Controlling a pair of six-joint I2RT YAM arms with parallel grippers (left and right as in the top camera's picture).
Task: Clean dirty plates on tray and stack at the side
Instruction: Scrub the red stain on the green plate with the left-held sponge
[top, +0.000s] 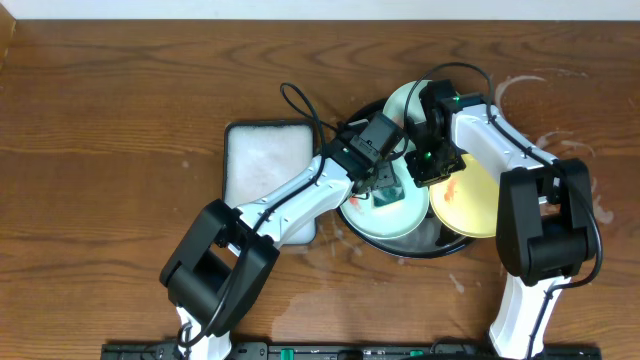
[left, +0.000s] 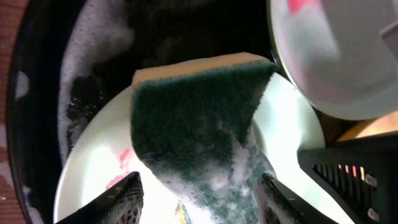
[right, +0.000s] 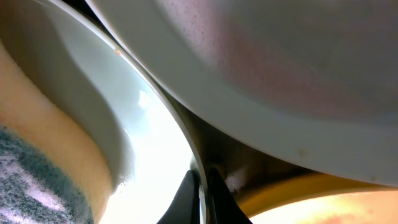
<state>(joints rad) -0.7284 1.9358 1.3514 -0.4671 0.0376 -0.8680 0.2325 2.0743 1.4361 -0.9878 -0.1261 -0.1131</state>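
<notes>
Presently: left gripper (left: 202, 199) stood part-open about a soapy green-and-yellow scouring sponge (left: 199, 124); whether it truly pinched, I could not tell. Sponge leaned on a pale mint-green round glossy plate (left: 93, 180) inside the large round black tray (top: 400, 248). Right gripper (right: 200, 186), closed, nipped that plate's rim. A yellow glossy plate (top: 475, 200) also lay in the tray. Judged best: clamp the sponge firmly, flatten it, work across the red smear (left: 121, 169) with the rim pinned.

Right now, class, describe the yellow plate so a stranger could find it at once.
On the wooden table, find the round black tray right of centre. Three plates crowd it, and the yellow plate lies at its right edge. It is the only yellow one; the others are mint-green.
</notes>
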